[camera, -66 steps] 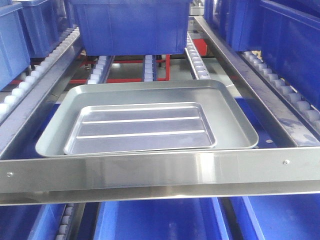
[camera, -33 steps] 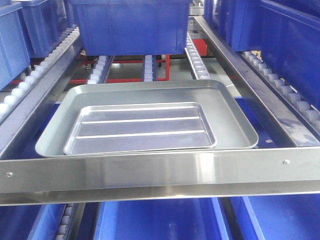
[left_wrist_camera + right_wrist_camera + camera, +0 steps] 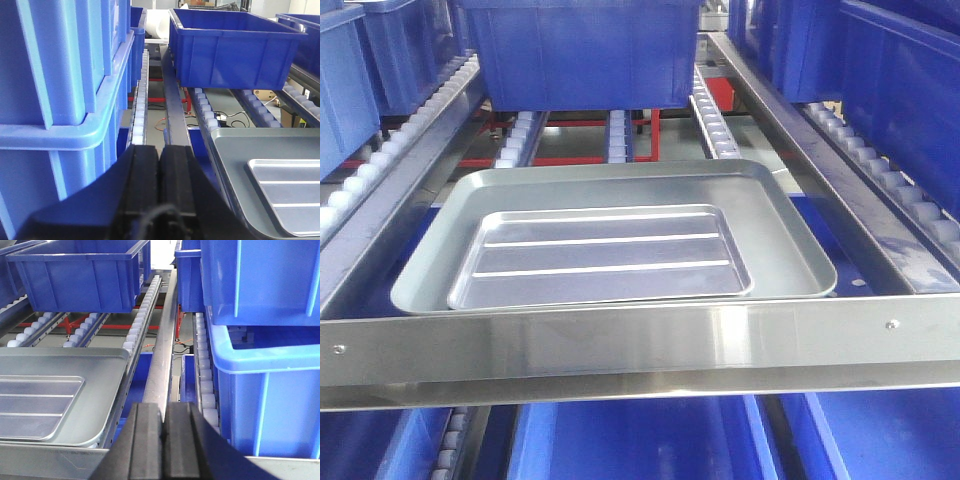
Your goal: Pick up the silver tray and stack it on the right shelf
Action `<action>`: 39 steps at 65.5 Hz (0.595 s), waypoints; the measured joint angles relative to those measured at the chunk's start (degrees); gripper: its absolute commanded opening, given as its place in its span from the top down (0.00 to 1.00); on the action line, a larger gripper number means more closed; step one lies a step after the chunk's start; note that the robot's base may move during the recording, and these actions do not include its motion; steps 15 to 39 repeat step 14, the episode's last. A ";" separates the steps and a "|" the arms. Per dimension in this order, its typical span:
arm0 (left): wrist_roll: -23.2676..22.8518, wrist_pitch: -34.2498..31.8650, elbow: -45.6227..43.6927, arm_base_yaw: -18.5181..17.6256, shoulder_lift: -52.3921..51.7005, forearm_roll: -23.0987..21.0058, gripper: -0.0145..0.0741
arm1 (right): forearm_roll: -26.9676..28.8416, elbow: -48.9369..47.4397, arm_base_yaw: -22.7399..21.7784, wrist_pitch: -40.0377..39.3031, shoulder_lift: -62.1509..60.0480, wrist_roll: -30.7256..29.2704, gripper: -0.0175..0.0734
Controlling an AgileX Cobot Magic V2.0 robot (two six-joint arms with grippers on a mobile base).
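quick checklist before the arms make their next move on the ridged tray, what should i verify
1. The silver tray is inside the larger tray, lying flat: ok.
2. Both trays sit on the right shelf, behind its front bar: ok.
3. Left gripper is empty with its jaws together, off to the side of the trays: ok for retreating, not ok for a grab.
4. Right gripper is likewise shut and empty, on the other side: same.
5. The blue bin behind the trays stands apart from them: ok.
6. Whether the ridged tray is centred and seated in the larger one: cannot tell; it looks offset toward the front.
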 measured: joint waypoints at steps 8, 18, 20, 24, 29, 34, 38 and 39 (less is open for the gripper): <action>0.00 0.00 0.00 0.00 0.00 0.00 0.95 | 0.00 0.00 0.00 0.00 0.00 0.00 0.75; 0.00 0.00 0.00 0.00 0.00 0.00 0.95 | 0.00 0.00 0.00 0.00 0.00 0.00 0.75; 0.00 0.00 0.00 0.00 0.00 0.00 0.95 | 0.00 0.00 0.00 0.00 0.00 0.00 0.75; 0.00 0.00 0.00 0.00 0.00 0.00 0.95 | 0.00 0.00 0.00 0.00 0.00 0.00 0.75; 0.00 0.00 0.00 0.00 0.00 0.00 0.95 | 0.00 0.00 0.00 0.00 0.00 0.00 0.75; 0.00 0.00 0.00 0.00 0.00 0.00 0.95 | 0.00 0.00 0.00 0.00 0.00 0.00 0.75; 0.00 0.00 0.00 0.00 0.00 0.00 0.95 | 0.00 0.00 0.00 0.00 0.00 0.00 0.75; 0.00 0.00 0.00 0.00 0.00 0.00 0.95 | 0.00 0.00 0.00 0.00 0.00 0.00 0.75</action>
